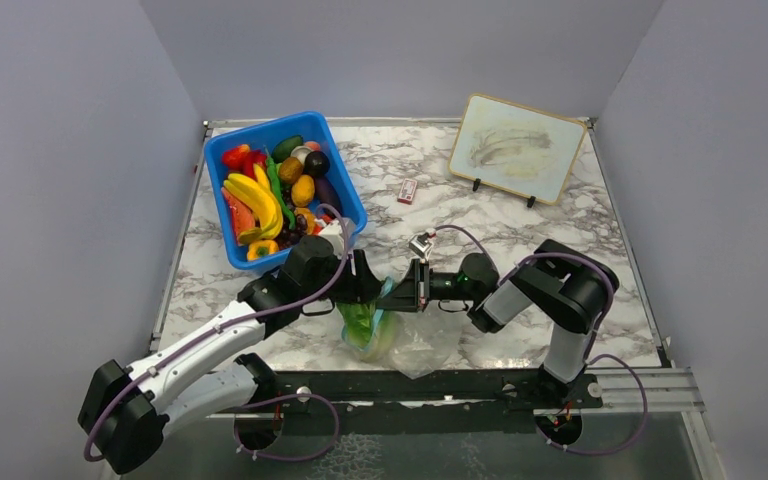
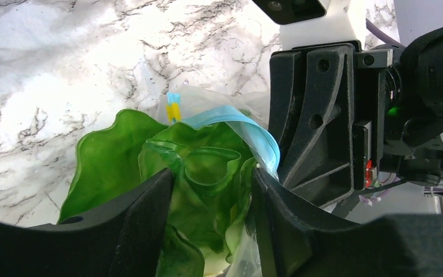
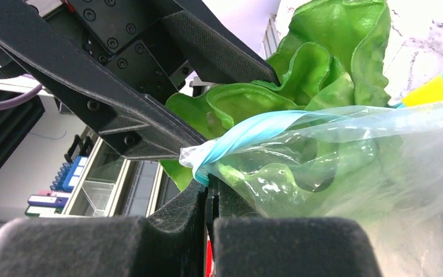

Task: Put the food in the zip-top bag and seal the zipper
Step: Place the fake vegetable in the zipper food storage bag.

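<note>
The green lettuce (image 1: 363, 322) hangs between my two grippers just above the table's near edge, partly inside the clear zip-top bag (image 1: 415, 350). My left gripper (image 1: 365, 292) is half open around the lettuce (image 2: 207, 173), one finger on each side of its leaves (image 2: 213, 180). The light-blue zipper (image 2: 236, 124) curves over the lettuce's right side. My right gripper (image 1: 401, 287) is shut on the bag's mouth edge, pinching the zipper (image 3: 248, 133) at its fingertips (image 3: 210, 186). The lettuce (image 3: 323, 63) shows through the bag film (image 3: 352, 173). The bag's lower part sags on the table.
A blue bin (image 1: 260, 125) at the back left holds bananas, an eggplant and several other toy foods. A small red-and-white box (image 1: 407, 191) lies mid-back. A whiteboard (image 1: 516, 147) stands on a stand at the back right.
</note>
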Robot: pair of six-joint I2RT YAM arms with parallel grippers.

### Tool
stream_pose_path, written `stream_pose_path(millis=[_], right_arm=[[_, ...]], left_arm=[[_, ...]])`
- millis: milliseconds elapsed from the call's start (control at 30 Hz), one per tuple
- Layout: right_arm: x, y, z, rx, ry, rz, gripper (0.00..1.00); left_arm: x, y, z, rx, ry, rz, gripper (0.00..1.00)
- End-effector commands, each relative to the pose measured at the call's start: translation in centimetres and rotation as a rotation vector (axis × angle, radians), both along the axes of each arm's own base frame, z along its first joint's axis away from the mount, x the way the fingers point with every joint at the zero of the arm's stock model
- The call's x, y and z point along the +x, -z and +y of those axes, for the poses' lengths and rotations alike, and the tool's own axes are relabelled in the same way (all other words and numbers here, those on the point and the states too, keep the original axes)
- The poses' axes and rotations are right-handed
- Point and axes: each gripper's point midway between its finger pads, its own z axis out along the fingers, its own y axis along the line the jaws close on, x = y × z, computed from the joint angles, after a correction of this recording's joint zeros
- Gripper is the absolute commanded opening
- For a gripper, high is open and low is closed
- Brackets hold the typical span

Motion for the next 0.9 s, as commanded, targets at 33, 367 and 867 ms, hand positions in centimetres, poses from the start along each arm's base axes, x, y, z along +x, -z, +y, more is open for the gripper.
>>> stream_pose_path(millis=[33,367,867], right_arm=[[-1.1,-5.2,-0.5,0.171,-0.056,-0.240,0.01],[-2.1,-11.4,-1.2,0.319,-0.077,-0.376,0.01],[-2.5,-17.5,-3.4,0.468,0.003,-0.460,0.01]], left_arm=[[-0.9,-5.4,-0.8,-0.092,0.054,-0.044,0.59],[-0.9,-16.2,0.2,-0.190,0.054,-0.270,0.79],[-0.3,-18.2,5.1,0.008,-0.120,-0.266,0.63]])
